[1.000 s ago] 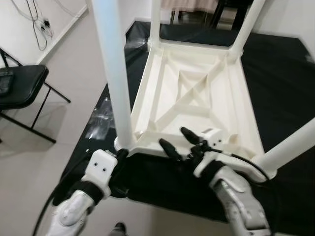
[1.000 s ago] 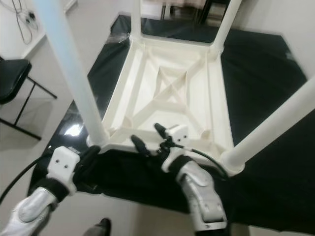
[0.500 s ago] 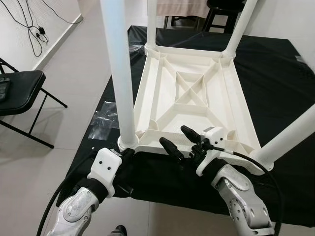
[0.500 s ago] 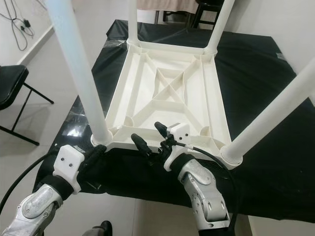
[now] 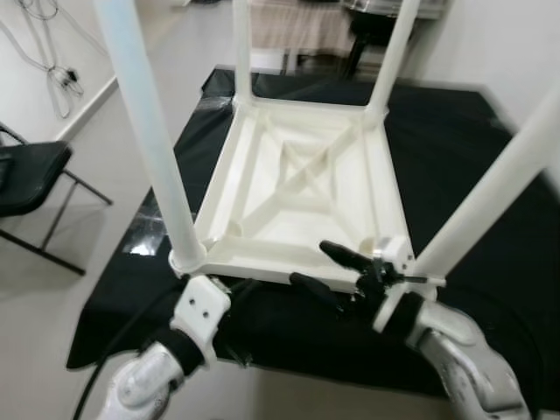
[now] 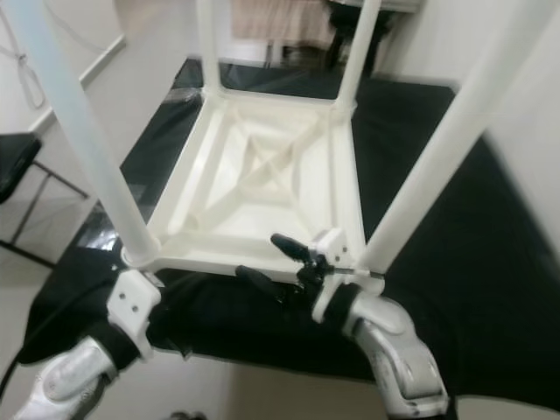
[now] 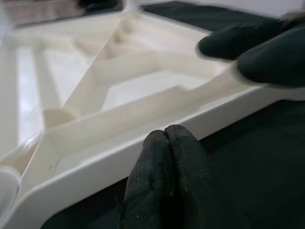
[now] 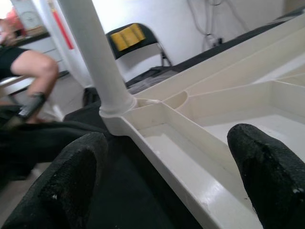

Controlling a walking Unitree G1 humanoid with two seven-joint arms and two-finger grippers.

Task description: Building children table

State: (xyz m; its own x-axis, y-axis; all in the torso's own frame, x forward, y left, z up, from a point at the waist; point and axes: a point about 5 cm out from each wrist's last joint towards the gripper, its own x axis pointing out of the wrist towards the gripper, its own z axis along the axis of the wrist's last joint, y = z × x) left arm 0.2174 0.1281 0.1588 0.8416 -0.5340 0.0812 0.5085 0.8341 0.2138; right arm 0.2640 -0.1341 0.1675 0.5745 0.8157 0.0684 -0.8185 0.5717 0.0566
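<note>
Table (image 5: 297, 188) upside down on black cloth (image 5: 472, 175), legs up. Right gripper (image 5: 331, 269) open, straddling near rim; left gripper (image 5: 229, 293) below near-left corner. Left wrist: fingers (image 7: 167, 181) pressed closed just beside rim. Right wrist: fingers (image 8: 267, 176) apart around rim.

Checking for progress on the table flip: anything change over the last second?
Mostly the camera shifted. The right gripper still straddles the near rim of the upturned white table, fingers open, one inside the frame, one outside. The left gripper stays shut under the near-left corner. All four legs remain in place on the black mat.
</note>
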